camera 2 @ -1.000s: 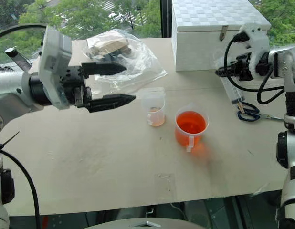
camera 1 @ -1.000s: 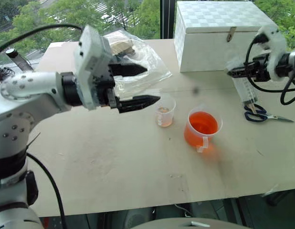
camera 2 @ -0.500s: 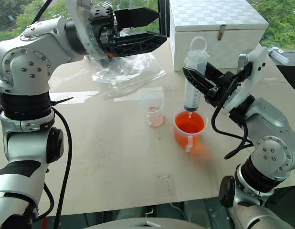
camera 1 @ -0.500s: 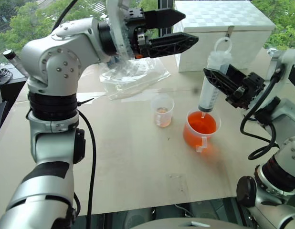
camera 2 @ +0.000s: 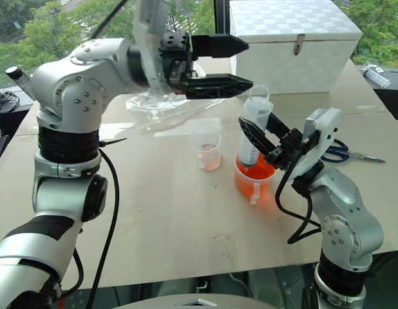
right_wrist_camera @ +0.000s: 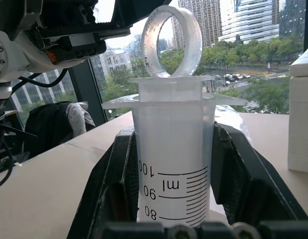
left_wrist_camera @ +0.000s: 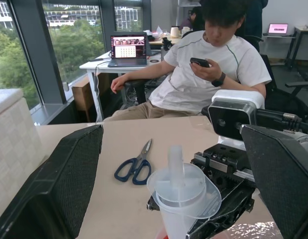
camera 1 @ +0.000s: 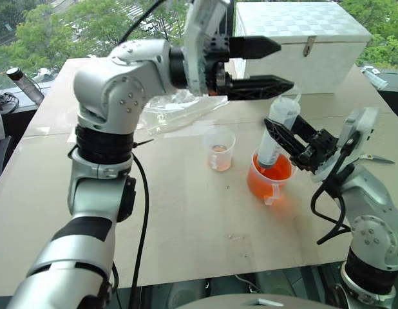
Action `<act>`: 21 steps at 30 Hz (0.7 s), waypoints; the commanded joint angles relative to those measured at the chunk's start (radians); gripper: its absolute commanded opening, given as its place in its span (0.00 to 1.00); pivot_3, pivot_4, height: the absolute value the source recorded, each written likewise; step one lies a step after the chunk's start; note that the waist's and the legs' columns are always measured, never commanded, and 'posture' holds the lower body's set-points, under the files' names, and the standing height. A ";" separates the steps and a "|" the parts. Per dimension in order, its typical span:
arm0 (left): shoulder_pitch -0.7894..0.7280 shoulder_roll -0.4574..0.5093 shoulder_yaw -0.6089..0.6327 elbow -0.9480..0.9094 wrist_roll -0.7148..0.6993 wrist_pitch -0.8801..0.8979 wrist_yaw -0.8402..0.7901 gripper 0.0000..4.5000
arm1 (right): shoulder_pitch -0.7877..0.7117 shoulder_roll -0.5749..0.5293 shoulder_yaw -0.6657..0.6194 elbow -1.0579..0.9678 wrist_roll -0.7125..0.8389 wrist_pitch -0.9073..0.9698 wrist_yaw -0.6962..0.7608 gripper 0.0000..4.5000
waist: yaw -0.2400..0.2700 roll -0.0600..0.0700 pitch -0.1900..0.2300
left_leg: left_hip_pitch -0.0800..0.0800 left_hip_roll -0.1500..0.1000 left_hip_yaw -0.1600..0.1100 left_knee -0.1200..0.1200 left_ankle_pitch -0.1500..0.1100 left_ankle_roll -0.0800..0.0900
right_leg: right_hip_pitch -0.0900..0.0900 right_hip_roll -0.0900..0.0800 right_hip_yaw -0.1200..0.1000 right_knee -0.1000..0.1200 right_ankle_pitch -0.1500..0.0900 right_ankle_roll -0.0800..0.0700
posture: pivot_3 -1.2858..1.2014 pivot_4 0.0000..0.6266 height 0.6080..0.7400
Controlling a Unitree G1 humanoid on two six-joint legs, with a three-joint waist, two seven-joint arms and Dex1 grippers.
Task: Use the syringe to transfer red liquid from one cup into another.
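My right gripper (camera 1: 281,129) is shut on the barrel of the syringe (camera 1: 271,151), a clear tube with printed scale marks (right_wrist_camera: 174,164). The syringe leans, its plunger pushed in and its lower end inside the handled beaker (camera 1: 266,183) of red liquid (camera 1: 279,168). The small handleless cup (camera 1: 220,149) stands just left of the beaker, a little pale liquid at its bottom. My left gripper (camera 1: 284,64) is open and level, hanging just above the plunger top (left_wrist_camera: 183,189) without touching it.
A white box (camera 1: 295,45) stands at the table's far side, with a crumpled clear plastic bag (camera 1: 180,106) to its left. Blue-handled scissors (camera 2: 344,152) lie to the right of the beaker. A seated person (left_wrist_camera: 209,74) holding a phone is beyond the table's right end.
My right gripper has moved left and toward me with the syringe, tilting it and sinking its tip into the beaker. My left gripper has swung to the right, over the plunger.
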 commanded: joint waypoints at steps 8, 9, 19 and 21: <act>-0.001 -0.077 -0.072 0.037 0.125 -0.110 -0.052 1.00 | 0.008 -0.060 0.055 0.075 -0.051 -0.231 0.015 0.33 | 0.001 0.000 0.000 | 0.000 0.000 0.000 0.000 0.000 0.000 | 0.000 0.000 0.000 0.000 0.000 0.000 | 0.52 0.24 1.00; 0.000 -0.081 -0.074 0.040 0.131 -0.111 -0.054 1.00 | 0.008 -0.063 0.057 0.079 -0.053 -0.240 0.011 0.33 | 0.001 0.000 0.000 | 0.000 0.000 0.000 0.000 0.000 0.000 | 0.000 0.000 0.000 0.000 0.000 0.000 | 0.52 0.24 1.00; 0.027 -0.063 -0.110 0.034 0.169 -0.091 -0.126 0.20 | 0.005 -0.086 0.070 0.082 -0.039 -0.270 -0.031 0.33 | 0.001 0.000 0.000 | 0.000 0.000 0.000 0.000 0.000 0.000 | 0.000 0.000 0.000 0.000 0.000 0.000 | 0.52 0.24 1.00; 0.035 -0.060 -0.117 0.032 0.183 -0.100 -0.134 0.05 | 0.002 -0.087 0.071 0.080 -0.034 -0.269 -0.036 0.33 | 0.001 0.000 0.000 | 0.000 0.000 0.000 0.000 0.000 0.000 | 0.000 0.000 0.000 0.000 0.000 0.000 | 0.52 0.24 1.00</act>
